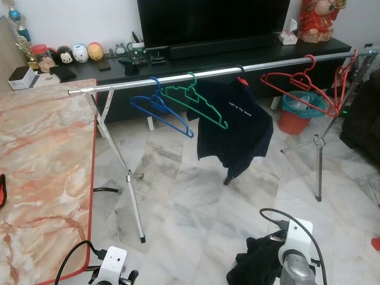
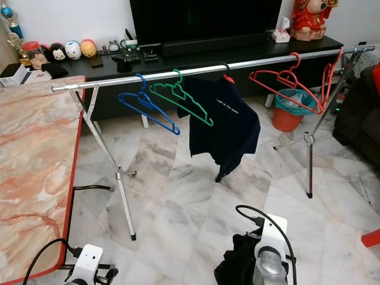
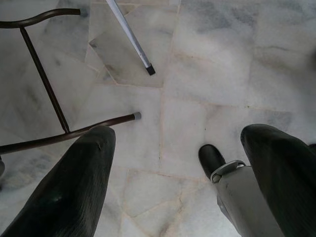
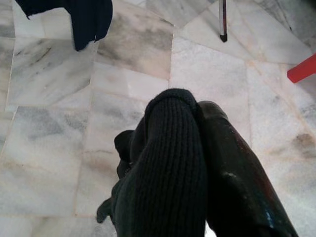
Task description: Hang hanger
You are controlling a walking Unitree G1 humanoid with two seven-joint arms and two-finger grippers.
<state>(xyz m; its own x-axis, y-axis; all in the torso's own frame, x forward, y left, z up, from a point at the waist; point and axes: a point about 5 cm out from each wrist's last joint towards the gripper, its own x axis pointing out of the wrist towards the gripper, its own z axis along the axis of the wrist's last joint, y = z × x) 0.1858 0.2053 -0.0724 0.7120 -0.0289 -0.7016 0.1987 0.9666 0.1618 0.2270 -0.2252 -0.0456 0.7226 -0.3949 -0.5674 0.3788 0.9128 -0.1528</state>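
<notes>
- Since the rail (image 1: pixel 196 74) spans the room on crossed legs, hangers are kept off the floor (image 1: pixel 196 196): a blue hanger (image 1: pixel 160 113) and a green hanger (image 1: pixel 199 104) hang side by side at about 11 o'clock of the scene, a dark shirt (image 1: pixel 234 127) is draped at 12 o'clock, and red hangers (image 1: pixel 297 86) are hooked toward 2 o'clock.
- A black knit garment (image 4: pixel 163 163) is gripped by the right hand (image 4: pixel 197 163), the fingers being closed on it; it is carried low at 5 o'clock, bunched under the wrist, presumably so it can be brought to the rail.
- Whether a hanger is inside that garment cannot be told.
- The left hand (image 3: pixel 168 182) is held open and empty at 7 o'clock, pointed down at the floor beside a rail foot (image 3: pixel 148 69), so it is judged idle.
- A marble worktop (image 1: pixel 41 172) with a red edge lies at 9 o'clock, clear of the rail's near leg.
- A free stretch of rail between shirt and red hangers is judged the likeliest place for hanging.
- A lift of the right arm toward 12 o'clock would be called for, with care taken near the shirt.
</notes>
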